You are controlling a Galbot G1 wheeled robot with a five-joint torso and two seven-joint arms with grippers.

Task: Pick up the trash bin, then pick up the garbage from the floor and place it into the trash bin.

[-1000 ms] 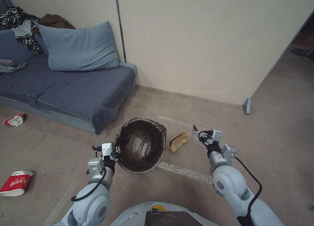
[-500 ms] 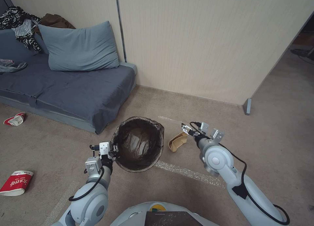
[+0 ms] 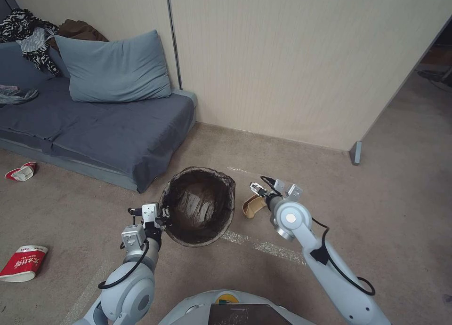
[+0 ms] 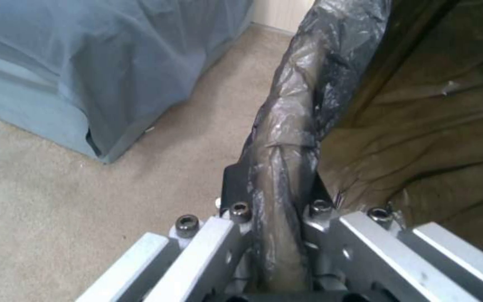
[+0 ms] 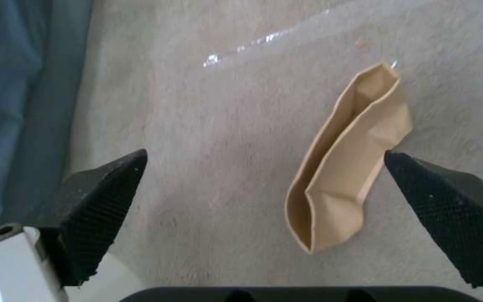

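The trash bin [image 3: 197, 207], lined with a dark bag, tilts toward me just above the carpet. My left gripper [image 3: 162, 215] is shut on its near-left rim. In the left wrist view the bagged rim [image 4: 286, 138] runs between the two fingers [image 4: 236, 218]. A flattened tan paper piece of garbage [image 3: 252, 206] lies on the floor just right of the bin. My right gripper [image 3: 256, 189] hovers over it, open. In the right wrist view the tan piece [image 5: 342, 167] lies between the spread black pads [image 5: 102, 197], nearer one pad, untouched.
A blue-grey sofa [image 3: 94, 127] with a pillow [image 3: 113, 68] stands at the left, close behind the bin. A red-and-white cup [image 3: 21, 171] and a red carton [image 3: 23, 262] lie on the carpet far left. A panel wall [image 3: 292, 66] closes the back; shiny tape [image 3: 263, 246] crosses the floor.
My right arm has swung left and forward until its gripper is over the tan paper piece. The held bin has shifted slightly left and away.
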